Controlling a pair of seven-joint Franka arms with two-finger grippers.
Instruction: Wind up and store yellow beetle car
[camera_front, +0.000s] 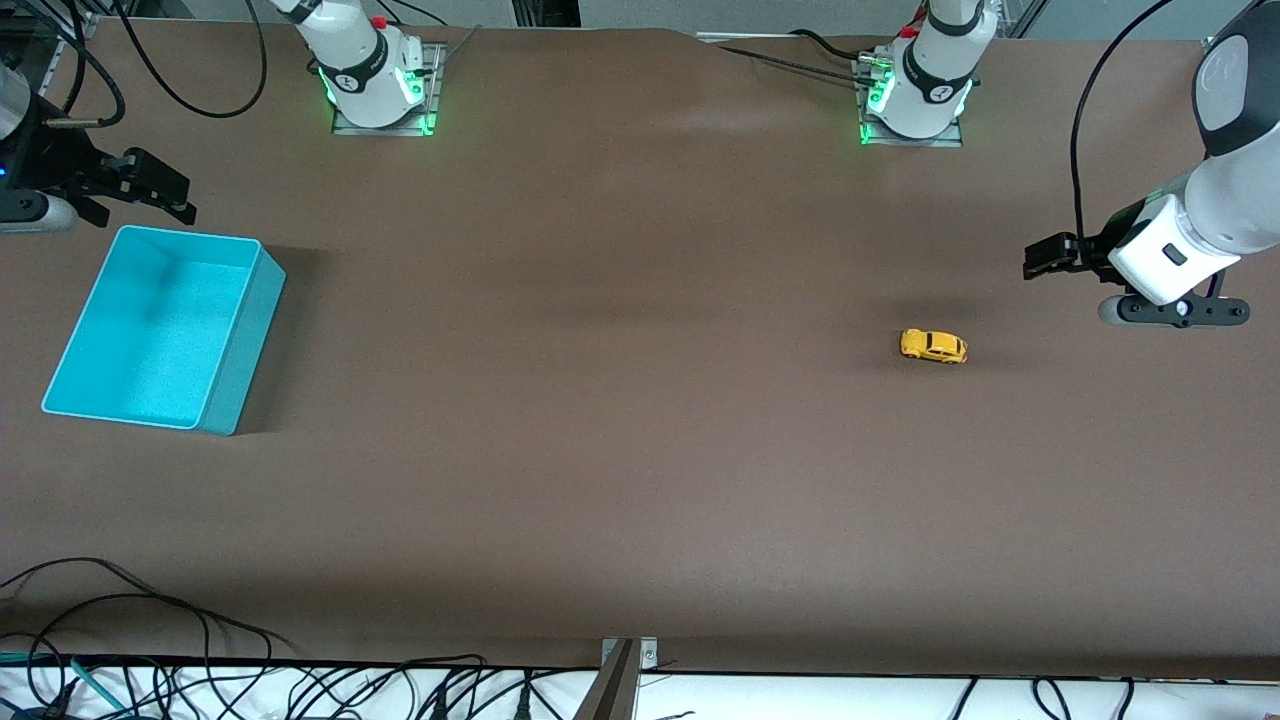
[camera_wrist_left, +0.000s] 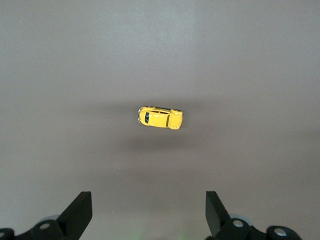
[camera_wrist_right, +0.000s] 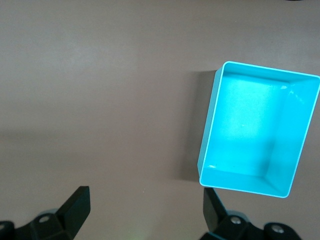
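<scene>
The yellow beetle car (camera_front: 933, 346) stands on its wheels on the brown table, toward the left arm's end. My left gripper (camera_front: 1037, 262) hangs above the table beside the car, a little off toward that end, open and holding nothing. The left wrist view shows the car (camera_wrist_left: 160, 117) ahead of the open left gripper (camera_wrist_left: 148, 197), well apart from its fingertips. At the right arm's end lies an empty turquoise bin (camera_front: 150, 330). My right gripper (camera_front: 176, 196) hovers open just off the bin's farther corner. In the right wrist view the bin (camera_wrist_right: 210, 125) sits beside the empty right gripper (camera_wrist_right: 145, 192).
Both arm bases (camera_front: 378, 85) (camera_front: 915, 95) with green lights stand along the table's farthest edge. Loose black cables (camera_front: 200, 640) lie at the nearest edge toward the right arm's end. Bare brown tabletop (camera_front: 600, 350) stretches between car and bin.
</scene>
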